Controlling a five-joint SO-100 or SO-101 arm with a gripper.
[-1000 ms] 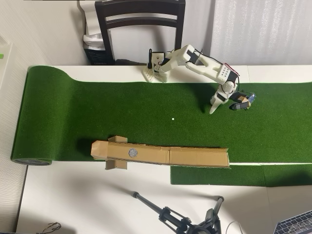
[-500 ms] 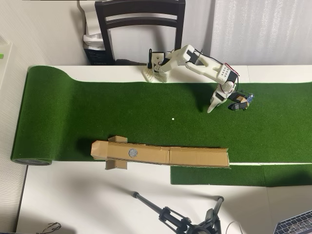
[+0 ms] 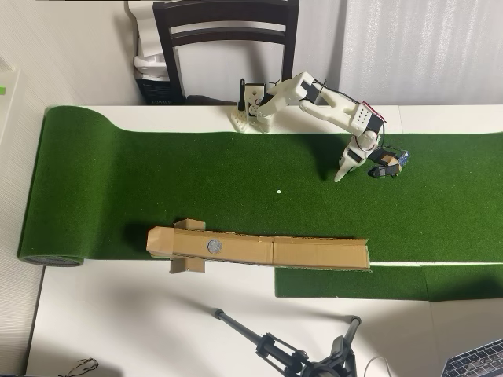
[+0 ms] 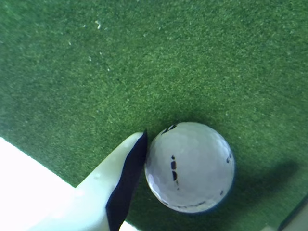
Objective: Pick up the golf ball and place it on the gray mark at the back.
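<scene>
In the wrist view the golf ball (image 4: 190, 166), white with dimples and black marks, rests on the green turf. One white finger with a black pad (image 4: 126, 180) touches its left side. A sliver of the other finger (image 4: 296, 216) shows at the lower right corner, apart from the ball. The gripper (image 4: 219, 175) is open around the ball. In the overhead view the gripper (image 3: 357, 173) is low over the turf at the right, and the ball is hidden under it. The gray mark (image 3: 214, 246) is a small round disc on the cardboard strip.
A long cardboard strip (image 3: 314, 253) lies along the turf's lower edge in the overhead view. A tiny white dot (image 3: 278, 191) sits mid-turf. The arm's base (image 3: 251, 118) stands at the top edge below a dark chair (image 3: 226, 31). A tripod (image 3: 291, 353) lies on the white table.
The gripper has shifted slightly to the left in the overhead view and then held still. Nothing else moved.
</scene>
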